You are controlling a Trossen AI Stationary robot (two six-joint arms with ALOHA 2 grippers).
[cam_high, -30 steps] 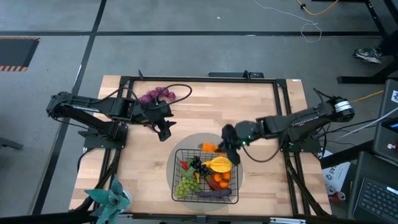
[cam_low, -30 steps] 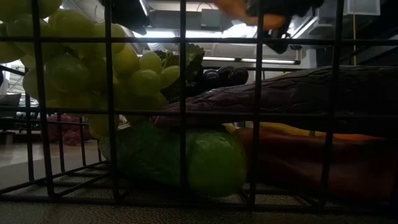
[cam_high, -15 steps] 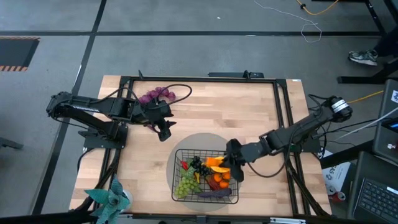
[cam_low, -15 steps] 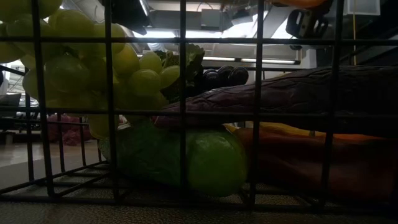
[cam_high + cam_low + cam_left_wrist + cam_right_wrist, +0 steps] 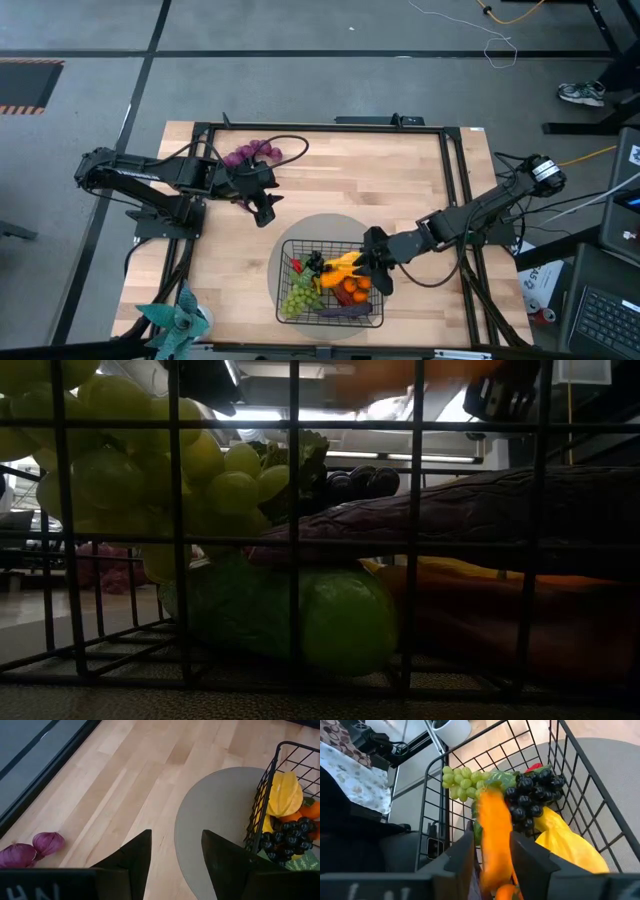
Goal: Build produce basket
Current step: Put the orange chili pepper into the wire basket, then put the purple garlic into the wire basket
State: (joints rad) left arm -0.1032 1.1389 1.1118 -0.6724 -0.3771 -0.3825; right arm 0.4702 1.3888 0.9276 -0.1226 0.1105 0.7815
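The black wire basket (image 5: pixel 283 300) stands on a round grey mat (image 5: pixel 310 228) near the table's front edge. It holds green grapes (image 5: pixel 460 782), dark grapes (image 5: pixel 532 795), a yellow fruit (image 5: pixel 570 840), a cucumber (image 5: pixel 320 615) and an eggplant (image 5: pixel 480 510). My right gripper (image 5: pixel 494 850) hangs over the basket's right side, fingers apart. An orange piece of produce (image 5: pixel 495 830) shows smeared between them, above the fruit. My left gripper (image 5: pixel 175 855) hovers open over bare wood left of the mat. Purple produce (image 5: pixel 250 153) lies at the far left. My right gripper slants down into the basket from the table's right side, with the orange piece (image 5: pixel 496 845) between its two fingers. The piece is smeared while the fingers show sharp. Whether the fingers touch it, I cannot tell.
A teal leafy plant (image 5: pixel 175 318) stands at the near left corner. A dark cable loops beside the purple produce. Bare wood lies between the two arms, on the far half of the table.
My right gripper has carried the orange piece from the basket's far rim toward the table's near edge, to a place over the basket's right side. It has stayed there for the last half second. The orange piece now shows smeared above the fruit.
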